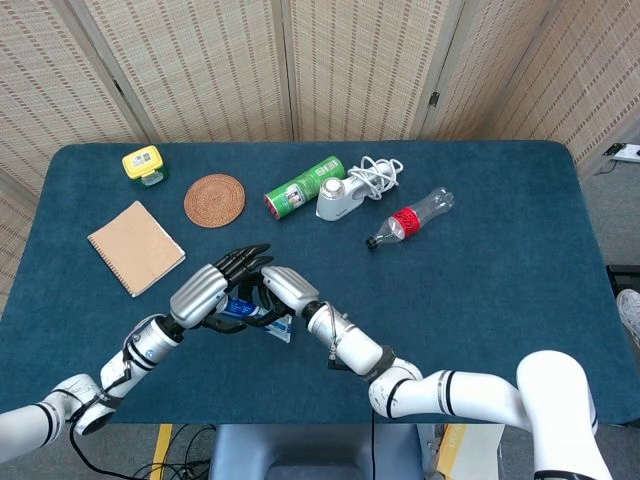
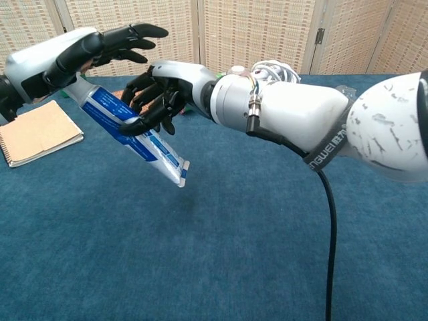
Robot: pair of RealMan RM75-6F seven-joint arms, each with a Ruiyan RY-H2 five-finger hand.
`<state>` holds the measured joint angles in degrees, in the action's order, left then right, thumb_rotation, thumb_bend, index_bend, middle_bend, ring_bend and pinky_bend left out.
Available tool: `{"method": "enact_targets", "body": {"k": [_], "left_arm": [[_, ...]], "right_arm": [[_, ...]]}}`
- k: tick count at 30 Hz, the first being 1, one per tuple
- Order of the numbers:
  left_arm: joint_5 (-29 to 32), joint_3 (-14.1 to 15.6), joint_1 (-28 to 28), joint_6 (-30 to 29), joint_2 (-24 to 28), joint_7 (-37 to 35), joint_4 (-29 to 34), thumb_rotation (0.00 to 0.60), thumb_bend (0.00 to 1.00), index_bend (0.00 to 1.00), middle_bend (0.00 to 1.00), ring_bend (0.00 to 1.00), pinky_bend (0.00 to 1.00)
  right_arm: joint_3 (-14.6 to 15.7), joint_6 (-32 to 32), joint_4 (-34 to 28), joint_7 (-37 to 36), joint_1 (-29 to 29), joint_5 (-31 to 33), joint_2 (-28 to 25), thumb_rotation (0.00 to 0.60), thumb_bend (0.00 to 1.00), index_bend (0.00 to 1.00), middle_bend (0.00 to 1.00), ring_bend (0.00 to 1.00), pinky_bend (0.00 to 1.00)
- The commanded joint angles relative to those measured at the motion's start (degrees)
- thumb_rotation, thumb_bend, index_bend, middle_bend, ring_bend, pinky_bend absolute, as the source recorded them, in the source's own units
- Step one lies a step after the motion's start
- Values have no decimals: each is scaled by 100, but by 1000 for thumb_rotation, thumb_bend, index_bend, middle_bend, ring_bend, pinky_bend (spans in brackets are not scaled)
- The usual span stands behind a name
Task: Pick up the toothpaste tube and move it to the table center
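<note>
The blue and white toothpaste tube point(image 1: 262, 318) point(image 2: 146, 139) hangs tilted above the table's near left part, with its crimped tail pointing down and right. My right hand point(image 1: 281, 287) point(image 2: 164, 90) curls its dark fingers around the tube's middle. My left hand point(image 1: 204, 289) point(image 2: 70, 55) lies over the cap end, fingers stretched out and apart above the tube. A thumb seems hooked underneath it in the head view. The cap is hidden under that hand.
A tan notebook point(image 1: 135, 247) lies at the left, a round woven coaster point(image 1: 214, 200) behind it and a yellow object point(image 1: 143, 163) at the far left corner. A green can point(image 1: 303, 186), a white device with cable point(image 1: 350, 192) and a plastic bottle point(image 1: 410, 218) lie farther back.
</note>
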<state>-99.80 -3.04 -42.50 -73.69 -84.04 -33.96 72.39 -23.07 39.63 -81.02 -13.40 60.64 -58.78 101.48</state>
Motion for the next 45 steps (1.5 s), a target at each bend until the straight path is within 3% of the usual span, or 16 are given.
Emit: {"method": "enact_targets", "body": {"k": [1,16,31,38,45], "left_arm": [[40,30,-34,72,57,13,71,0,0,0,0,0,139],[65,27,-67,-8,-6,535,-16,0,0,0,0,0,139],[251,31,-27,-37,78,270,8,0,0,0,0,0,139],[632,-113,149,-131,192,-304,71,0,0,0,0,0,139],[913,-185,283,-41,313,-577,125,0,0,0,0,0,139]], "right_arm": [[6,1,-3,38,9,50,-6,600,536,778,693,665,711],[-21,-98,-113,186,70,487,-66,600,536,790,705,681,729],[180,-184,-65,336,37,494,-190,600,520,792,708,685,731],[373,-524,-196,632,79,373,-737,600,473,792,700,685,731],[759,-752,-426,1706,436,472,-1596,600,390,792,652,677,731]]}}
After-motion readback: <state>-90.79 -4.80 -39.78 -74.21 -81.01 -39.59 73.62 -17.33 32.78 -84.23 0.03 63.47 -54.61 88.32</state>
